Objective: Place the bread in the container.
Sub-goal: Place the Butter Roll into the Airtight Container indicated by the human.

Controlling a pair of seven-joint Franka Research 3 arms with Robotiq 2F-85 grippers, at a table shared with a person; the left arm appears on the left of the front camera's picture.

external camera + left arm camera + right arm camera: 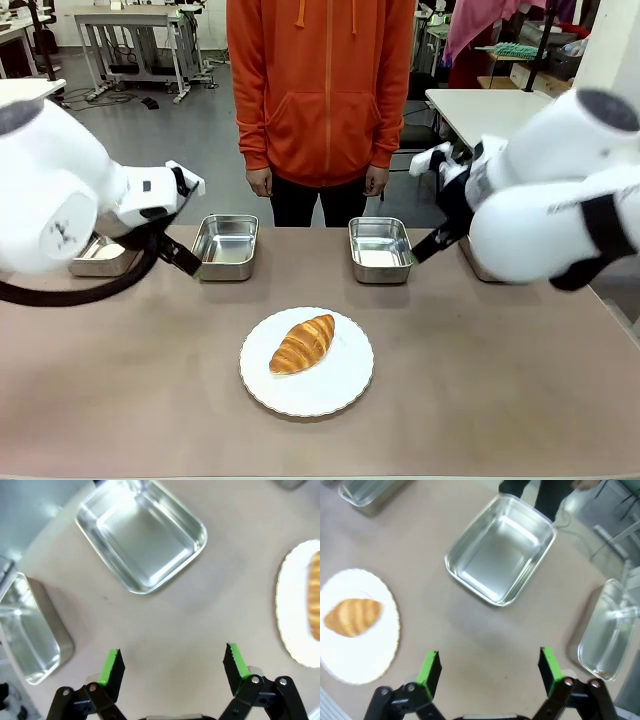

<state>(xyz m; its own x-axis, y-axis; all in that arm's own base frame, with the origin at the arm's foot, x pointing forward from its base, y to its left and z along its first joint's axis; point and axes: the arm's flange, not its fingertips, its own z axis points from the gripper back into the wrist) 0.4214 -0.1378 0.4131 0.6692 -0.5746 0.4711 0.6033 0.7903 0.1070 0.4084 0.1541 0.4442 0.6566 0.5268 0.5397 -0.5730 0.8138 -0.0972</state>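
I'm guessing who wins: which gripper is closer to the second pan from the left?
Left. The left gripper hovers just short of that pan; the right gripper is by the next pan over.

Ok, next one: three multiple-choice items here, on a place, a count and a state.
1. Front view: the bread lies A nearer the robot than the steel pans; B beyond them; C inside one.
2. Steel pans in the right wrist view: A one; B three; C six.
3. The left claw is A shut on the bread; B open, empty; C shut on a pan.
Answers: A, it sits on the white plate before the pans; B, centre, right, top left; B, pads apart over bare table.
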